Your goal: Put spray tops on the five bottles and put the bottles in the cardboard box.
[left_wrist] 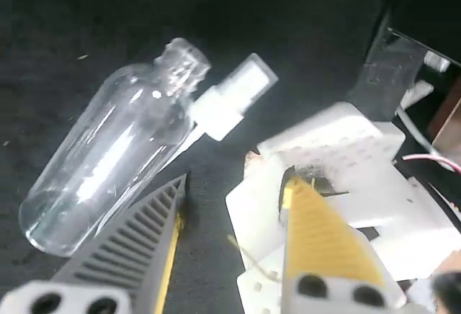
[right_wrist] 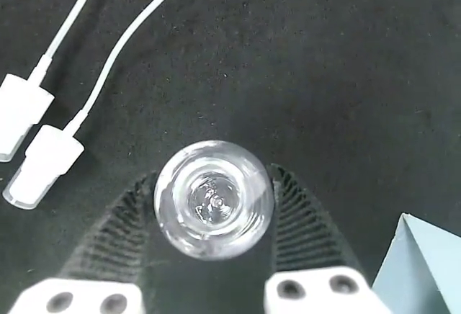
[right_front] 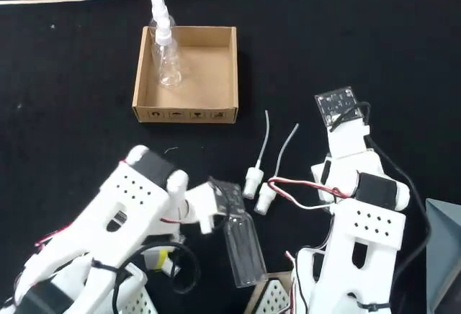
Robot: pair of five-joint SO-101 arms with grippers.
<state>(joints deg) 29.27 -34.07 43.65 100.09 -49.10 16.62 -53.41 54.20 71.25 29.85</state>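
Right now our right gripper (right_wrist: pixel 212 183) pinches the upright bottle (right_wrist: pixel 214 202), whose open mouth faces up between the ribbed pads. Two loose spray tops (right_wrist: pixel 42 164) lie near it on the black table (right_wrist: pixel 346 55). Our left gripper (left_wrist: pixel 230 249) is spread, and the lying bottle (left_wrist: pixel 115 170) rests just outside one jaw, another spray top (left_wrist: pixel 230 101) by its mouth. Capped bottles (right_front: pixel 168 58) stand in the cardboard box (right_front: pixel 186 114), whose front wall carries small printed marks we cannot read.

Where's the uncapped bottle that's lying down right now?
The lying bottle is on the table, hidden under the left arm in the high view, beside the left gripper, a loose spray top by its neck. The right gripper holds a different, upright bottle.
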